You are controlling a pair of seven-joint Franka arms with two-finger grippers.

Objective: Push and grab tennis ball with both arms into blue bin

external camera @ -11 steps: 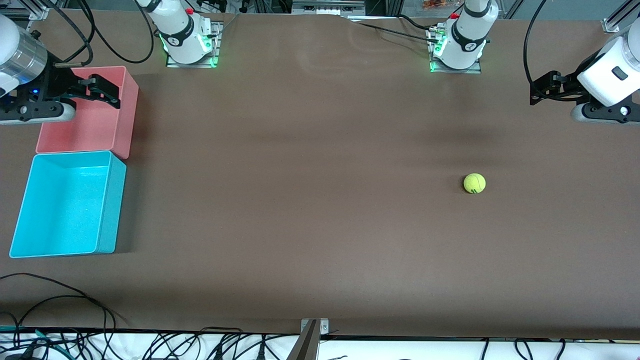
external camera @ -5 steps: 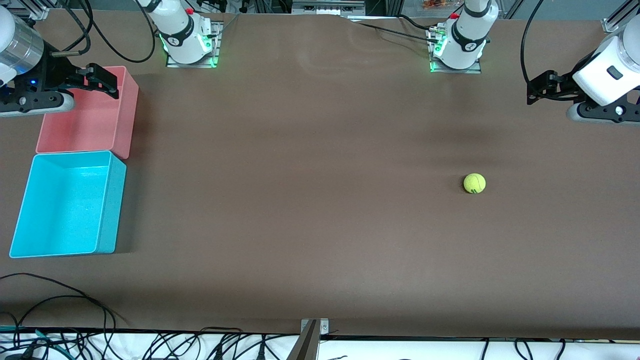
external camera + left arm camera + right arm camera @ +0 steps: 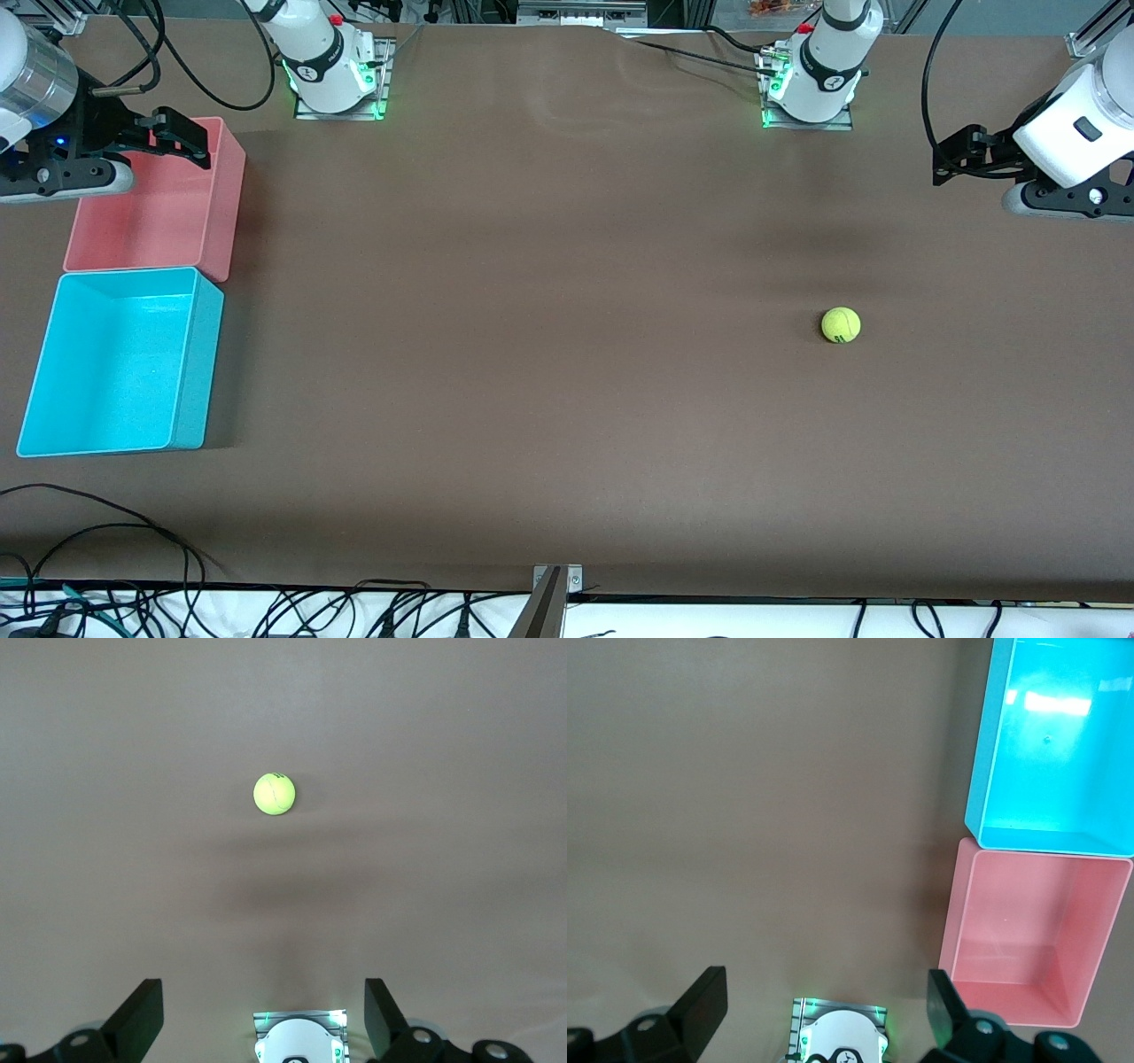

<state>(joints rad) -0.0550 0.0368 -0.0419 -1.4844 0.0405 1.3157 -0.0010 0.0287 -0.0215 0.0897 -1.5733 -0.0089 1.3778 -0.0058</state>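
Note:
The tennis ball (image 3: 841, 325) lies on the brown table toward the left arm's end, and it also shows in the left wrist view (image 3: 275, 794). The blue bin (image 3: 199, 372) stands empty at the right arm's end, beside the pink bin and nearer to the front camera than it. It also shows in the right wrist view (image 3: 983, 753). My left gripper (image 3: 955, 158) is open and empty, raised over the table's end, well apart from the ball; its wide jaws show in its wrist view (image 3: 263, 992). My right gripper (image 3: 188, 140) is open and empty over the pink bin, also seen in its own view (image 3: 826, 983).
The pink bin (image 3: 226, 204) is empty and touches the blue bin; it also shows in the right wrist view (image 3: 957, 921). Both arm bases (image 3: 332, 75) (image 3: 811, 84) stand along the table's edge farthest from the front camera. Cables (image 3: 106, 523) lie at the near edge.
My right gripper has shifted a little toward the arm bases over the pink bin. My left gripper has moved slightly. The ball has not moved.

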